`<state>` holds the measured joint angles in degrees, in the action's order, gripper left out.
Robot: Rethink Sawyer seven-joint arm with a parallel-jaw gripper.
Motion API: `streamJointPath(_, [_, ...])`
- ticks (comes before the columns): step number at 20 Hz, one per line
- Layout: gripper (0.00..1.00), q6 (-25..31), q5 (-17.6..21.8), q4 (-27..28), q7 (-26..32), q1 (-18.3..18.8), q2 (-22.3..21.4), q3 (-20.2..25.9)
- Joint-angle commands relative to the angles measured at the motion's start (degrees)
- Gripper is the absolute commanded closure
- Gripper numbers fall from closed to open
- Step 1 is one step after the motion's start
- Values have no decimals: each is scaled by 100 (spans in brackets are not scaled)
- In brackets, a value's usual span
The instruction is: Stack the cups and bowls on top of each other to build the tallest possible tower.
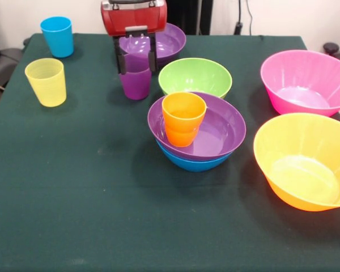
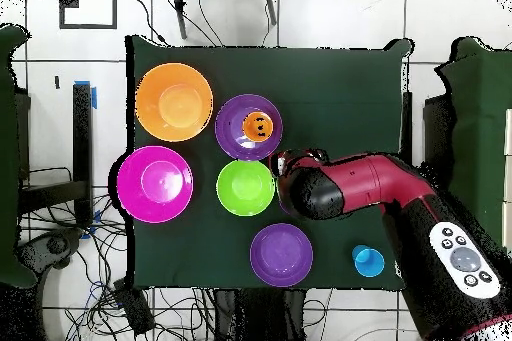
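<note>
Because the hand [image 1: 135,61] is closed on the purple cup [image 1: 135,81] low over the worktop [image 1: 73,187] beside the green bowl [image 1: 195,77], a skewed grip could topple the orange cup [image 1: 183,118] atop the tower [image 1: 196,133].

the front view looks from across the desk [image 1: 73,215] toward the robot, fairly near and tilted down. the overhead view looks straight down from high above, robot arm at the right. both share the green desktop and its bowls and cups.
</note>
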<state>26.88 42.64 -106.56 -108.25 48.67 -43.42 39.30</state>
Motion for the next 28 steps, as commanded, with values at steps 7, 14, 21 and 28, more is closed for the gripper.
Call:
streamJointPath(7, [0,368,-113,-64,253,-368,-103,24])
streamJointPath(14, [0,1121,-678,576,443,-592,-95,64])
streamJointPath(21, [0,1351,-772,813,541,-741,-80,-23])
streamJointPath(28, [0,1555,-829,1271,412,-973,117,-104])
